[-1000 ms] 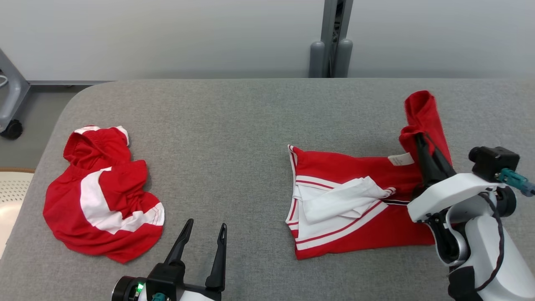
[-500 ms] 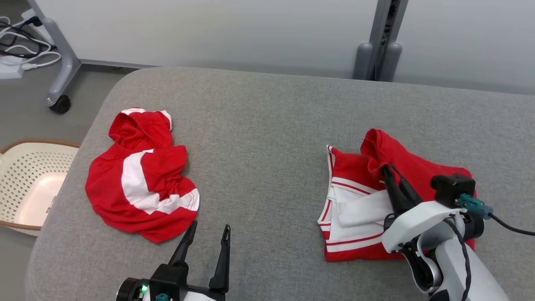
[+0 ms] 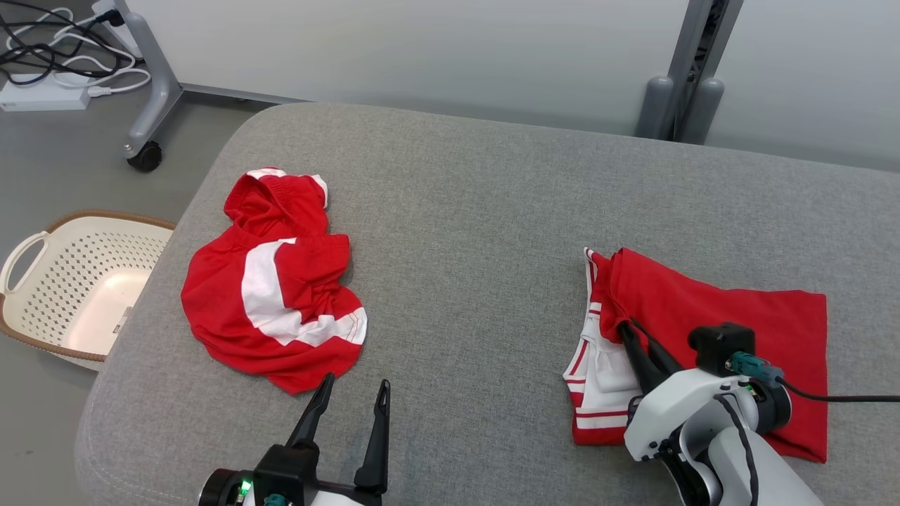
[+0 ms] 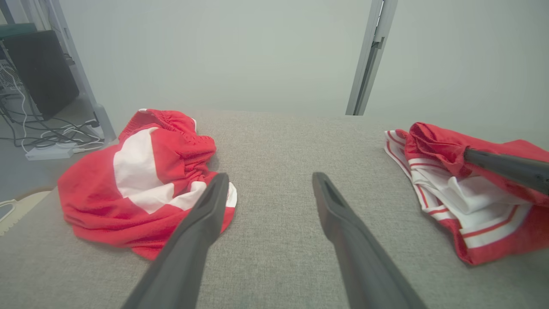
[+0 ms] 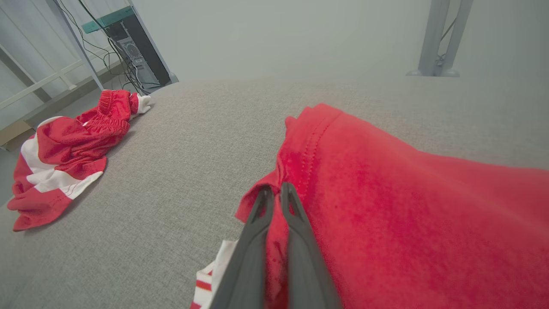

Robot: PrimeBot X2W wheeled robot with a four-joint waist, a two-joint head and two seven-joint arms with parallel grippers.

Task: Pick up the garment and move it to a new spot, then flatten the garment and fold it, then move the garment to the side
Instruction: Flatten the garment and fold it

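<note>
A red garment (image 3: 731,316) with white stripes lies on the right of the grey table (image 3: 478,211). Its plain red layer is folded over leftwards, with striped white cloth showing beneath at the left edge. My right gripper (image 3: 622,325) is shut on that red layer's left edge; in the right wrist view the gripper (image 5: 274,189) pinches the hem of the garment (image 5: 386,201). My left gripper (image 3: 356,383) stands open and empty near the table's front edge. In the left wrist view the left gripper (image 4: 270,178) points between the two cloths, the held garment (image 4: 433,146) to its right.
A second, crumpled red-and-white garment (image 3: 274,295) lies on the table's left part. A cream laundry basket (image 3: 28,246) sits on the floor off the left edge. A grey post (image 3: 682,91) stands behind the table, and cables (image 3: 42,63) lie at the far left.
The head camera has turned left. My right gripper has carried the raised red flap leftwards and down over the striped white part. The left gripper has stayed open and moved a little to the left.
</note>
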